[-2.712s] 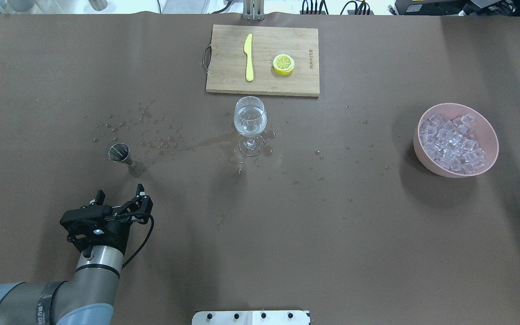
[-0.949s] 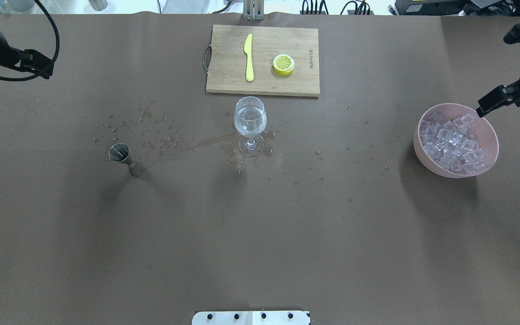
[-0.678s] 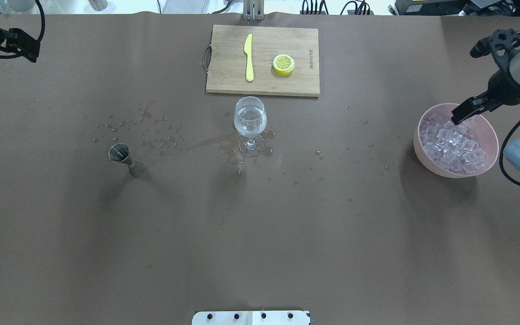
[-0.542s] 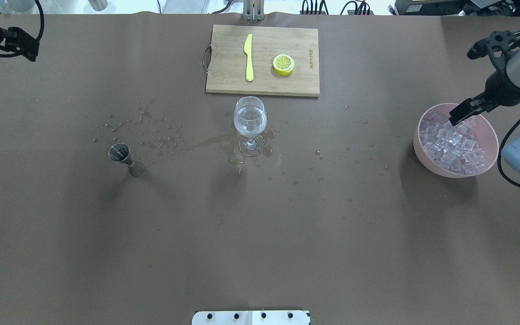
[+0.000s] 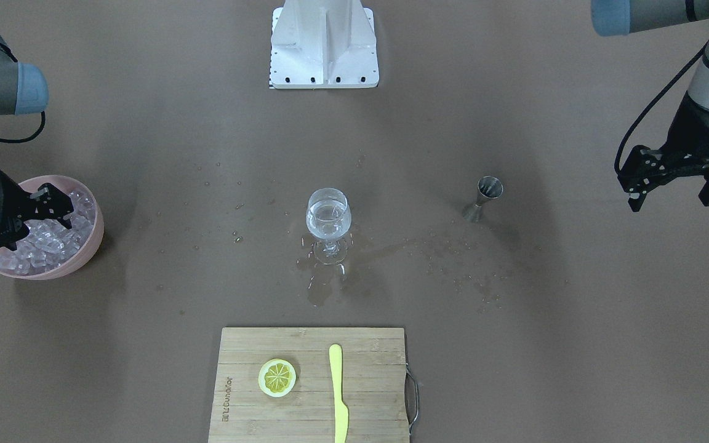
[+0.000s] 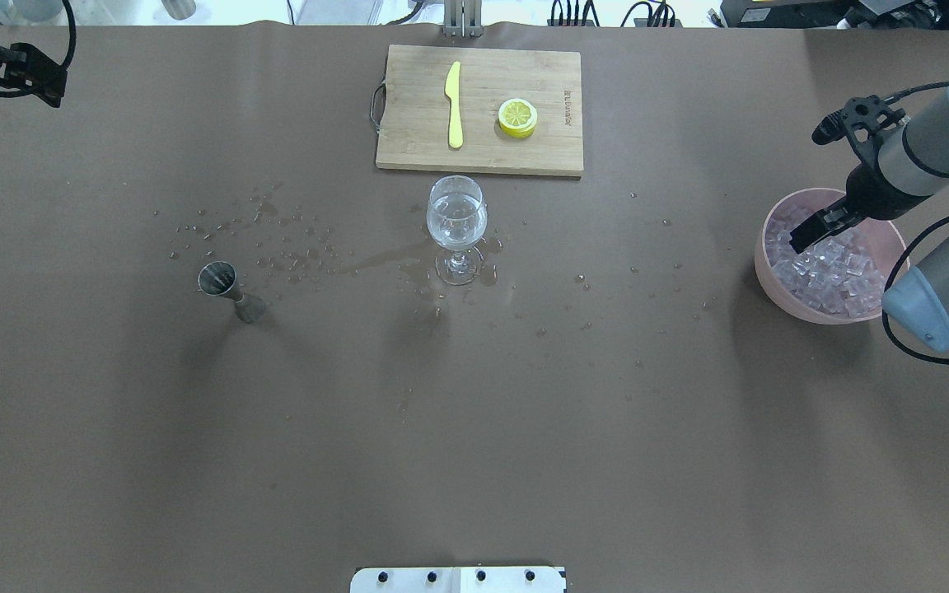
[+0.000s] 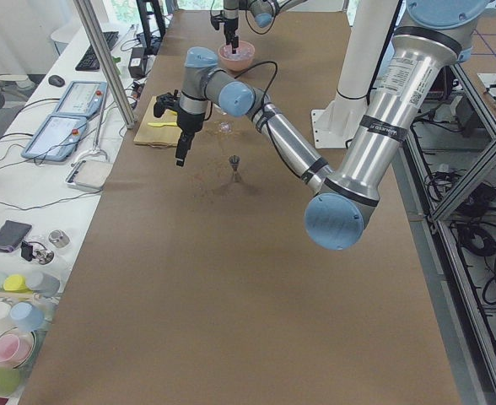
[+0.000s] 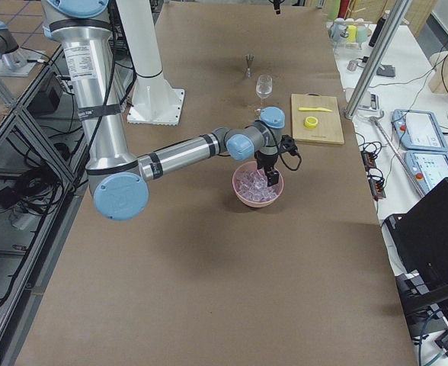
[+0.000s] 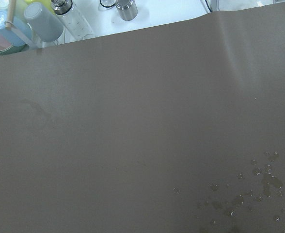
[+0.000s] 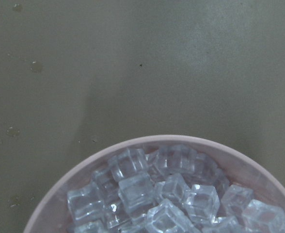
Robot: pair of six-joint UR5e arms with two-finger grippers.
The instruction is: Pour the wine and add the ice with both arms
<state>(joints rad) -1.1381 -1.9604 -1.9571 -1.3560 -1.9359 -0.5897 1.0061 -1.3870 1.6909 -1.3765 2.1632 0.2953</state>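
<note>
A wine glass [image 6: 457, 218] holding clear wine stands mid-table, just in front of the cutting board. At the right, a pink bowl [image 6: 771, 272] holds a heap of ice [image 6: 835, 268]. My right gripper [image 6: 811, 232] hangs open over the bowl's far left part, close above the cubes, with nothing in it. The right wrist view looks down on the ice [image 10: 157, 194] and the bowl's rim [image 10: 84, 170]. My left gripper [image 5: 671, 198] is open and empty, raised at the table's far left, well away from the steel jigger [image 6: 219, 278].
A bamboo cutting board [image 6: 524, 74] at the back carries a yellow knife [image 6: 453, 103] and a lemon slice [image 6: 517, 117]. Spilled droplets and a wet patch [image 6: 376, 259] lie between jigger and glass. Bottles and cups [image 9: 45, 19] stand beyond the table's far left edge.
My left arm left the near-left area and rose to the far left corner. My right arm came in from the right, and its gripper moved left and down over the ice bowl.
</note>
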